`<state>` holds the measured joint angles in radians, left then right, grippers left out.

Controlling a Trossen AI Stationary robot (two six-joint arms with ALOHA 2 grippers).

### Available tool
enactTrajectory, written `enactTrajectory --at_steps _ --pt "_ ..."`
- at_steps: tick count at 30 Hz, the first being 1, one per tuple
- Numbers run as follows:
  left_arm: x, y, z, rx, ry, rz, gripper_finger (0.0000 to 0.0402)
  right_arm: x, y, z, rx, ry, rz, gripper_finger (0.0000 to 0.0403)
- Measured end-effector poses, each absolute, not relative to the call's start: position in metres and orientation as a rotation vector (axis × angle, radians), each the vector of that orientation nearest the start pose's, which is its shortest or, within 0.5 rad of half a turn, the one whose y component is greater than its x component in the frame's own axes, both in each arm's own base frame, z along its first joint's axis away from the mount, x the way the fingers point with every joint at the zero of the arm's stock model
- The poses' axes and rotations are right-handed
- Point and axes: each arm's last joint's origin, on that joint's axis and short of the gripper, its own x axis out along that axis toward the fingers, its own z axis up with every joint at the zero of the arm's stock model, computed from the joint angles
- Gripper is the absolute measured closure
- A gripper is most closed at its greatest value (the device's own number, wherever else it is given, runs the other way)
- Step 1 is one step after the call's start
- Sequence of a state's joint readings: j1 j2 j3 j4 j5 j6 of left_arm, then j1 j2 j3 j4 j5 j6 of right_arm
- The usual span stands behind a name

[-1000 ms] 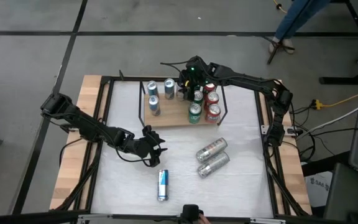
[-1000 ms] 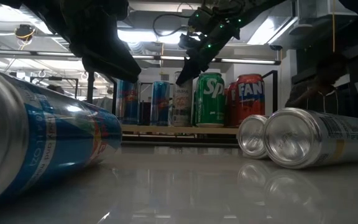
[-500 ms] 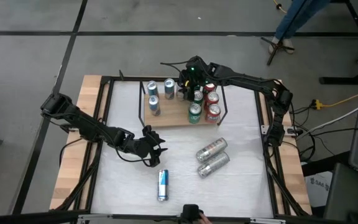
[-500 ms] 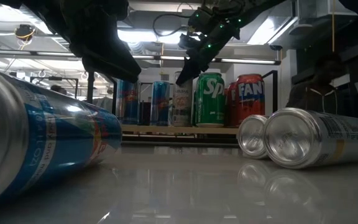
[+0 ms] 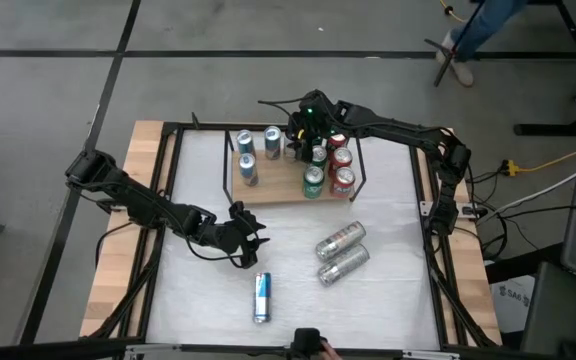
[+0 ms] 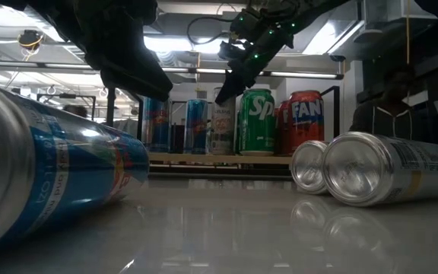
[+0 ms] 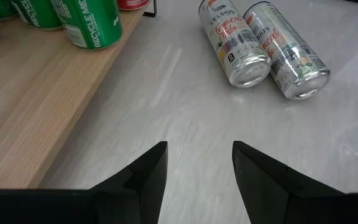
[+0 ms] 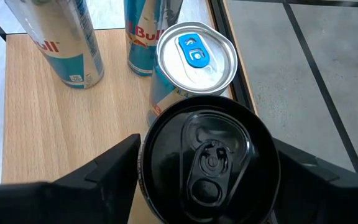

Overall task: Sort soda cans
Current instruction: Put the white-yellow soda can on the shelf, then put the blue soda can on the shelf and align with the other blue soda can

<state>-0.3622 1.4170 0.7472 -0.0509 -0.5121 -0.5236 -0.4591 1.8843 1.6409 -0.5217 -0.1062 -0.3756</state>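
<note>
Several cans stand on a wooden board [image 5: 278, 192] at the table's far middle: blue-and-silver ones [image 5: 247, 155], green ones [image 5: 313, 180] and red ones [image 5: 343, 180]. My right gripper [image 5: 303, 135] is over the board, shut on a black can [image 8: 207, 155] that stands next to a blue-topped can [image 8: 196, 53]. Two silver cans [image 5: 341, 252] and a blue-and-silver can [image 5: 262, 297] lie on their sides on the table. My left gripper [image 5: 258, 232] is open and empty, low over the table between the board and the lying blue can. My right gripper has one finger [image 8: 114, 165] on each of two opposite sides of the black can's body, just under its top rim [image 8: 151, 186]. The fingers come from above, pointing down. The rim hides the fingertips. The can stands upright; its bottom does not show.
A black metal frame [image 5: 423, 210] runs around the table. The two lying silver cans [image 7: 263, 43] are ahead of my left gripper [image 7: 197, 168], with the board's edge [image 7: 48, 118] beside it. The lying blue can [image 6: 52, 167] is close to the low camera.
</note>
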Motion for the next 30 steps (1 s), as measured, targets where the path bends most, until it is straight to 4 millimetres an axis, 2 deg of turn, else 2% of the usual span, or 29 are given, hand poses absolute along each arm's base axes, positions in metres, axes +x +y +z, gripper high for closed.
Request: enactTrajectory --at_steps 5,13,17,26,30 --pt "0.266 -0.085 0.198 -0.199 0.592 0.307 0.0227 0.381 -0.185 0.287 -0.141 0.787 -0.191 0.0111" --pt "0.266 -0.085 0.198 -0.199 0.592 0.307 0.0227 0.381 -0.185 0.289 -0.144 0.778 -0.194 0.0041" --pt "0.266 -0.085 0.198 -0.198 0.593 0.307 0.0227 0.382 -0.185 0.289 -0.144 0.777 -0.194 0.0019" --pt "0.266 -0.086 0.198 -0.197 0.593 0.306 0.0227 0.381 -0.185 0.289 -0.142 0.783 -0.192 0.0013" --pt "0.266 -0.086 0.198 -0.204 0.595 0.302 0.0227 0.382 -0.185 0.3 -0.149 0.765 -0.196 0.0013"
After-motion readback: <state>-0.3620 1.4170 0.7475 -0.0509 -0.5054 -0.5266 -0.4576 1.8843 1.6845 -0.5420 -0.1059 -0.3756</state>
